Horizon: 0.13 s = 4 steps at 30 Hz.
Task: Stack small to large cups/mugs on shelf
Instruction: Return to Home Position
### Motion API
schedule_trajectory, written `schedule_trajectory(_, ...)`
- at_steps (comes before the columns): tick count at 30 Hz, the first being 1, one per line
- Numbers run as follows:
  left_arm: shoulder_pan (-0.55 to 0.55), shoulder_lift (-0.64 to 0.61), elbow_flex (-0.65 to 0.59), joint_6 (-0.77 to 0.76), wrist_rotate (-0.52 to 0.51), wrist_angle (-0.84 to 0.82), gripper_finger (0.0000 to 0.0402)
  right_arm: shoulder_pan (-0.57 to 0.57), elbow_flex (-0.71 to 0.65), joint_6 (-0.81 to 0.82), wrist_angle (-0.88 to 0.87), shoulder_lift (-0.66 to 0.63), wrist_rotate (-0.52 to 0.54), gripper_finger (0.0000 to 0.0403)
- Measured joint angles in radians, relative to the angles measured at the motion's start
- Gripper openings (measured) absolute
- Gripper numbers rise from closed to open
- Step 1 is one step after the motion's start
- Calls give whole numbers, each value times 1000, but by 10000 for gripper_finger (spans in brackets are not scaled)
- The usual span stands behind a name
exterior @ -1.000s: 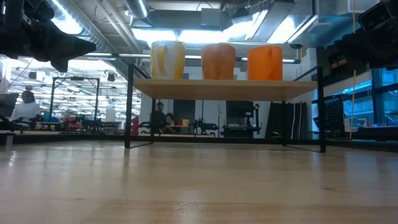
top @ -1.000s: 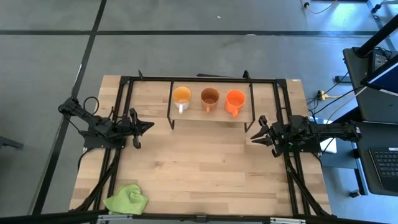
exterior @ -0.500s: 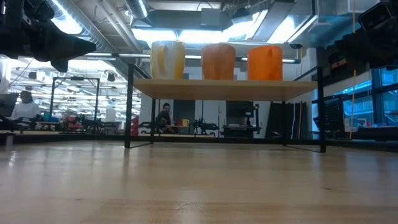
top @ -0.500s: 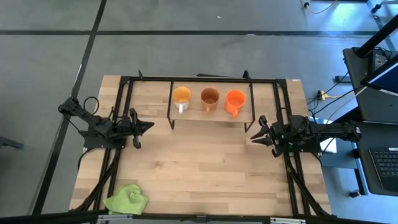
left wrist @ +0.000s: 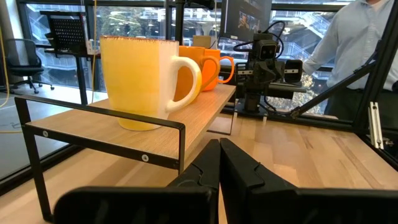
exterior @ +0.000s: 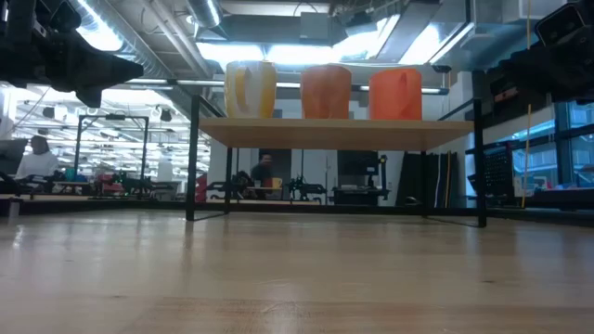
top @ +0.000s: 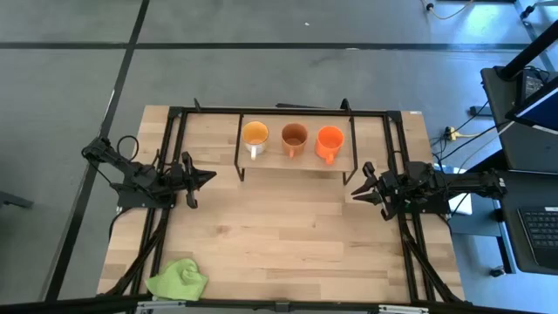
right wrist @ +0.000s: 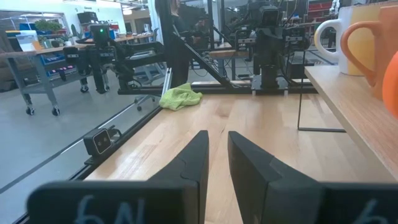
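Shelf (top: 296,162) carries the white mug (top: 255,135), brown mug (top: 295,136) and orange mug (top: 330,139) in a row, while the left gripper (top: 211,175), closed and empty, and the right gripper (top: 356,190), barely parted and empty, hover at opposite counter (top: 279,231) sides.

Top cam hung well above, looking straight down on the whole pale wooden table (top: 279,235), the dark left arm (top: 148,183), the dark right arm (top: 427,187) & some grey floor (top: 261,52). Low cam sat at tabletop ht, v. near the boards, facing level under the low light-wood shelf on thin black legs (exterior: 334,133) into the room beyond. Left wrist cam looked close along that shelf twd the right arm, right wrist cam back across the table twd the left arm; all 4 shared the shelf.
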Motion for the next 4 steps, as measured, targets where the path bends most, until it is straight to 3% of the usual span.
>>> schedule_trajectory(4,0,0,0,0,0,0,0,0,0,-1,0,0,0,62)
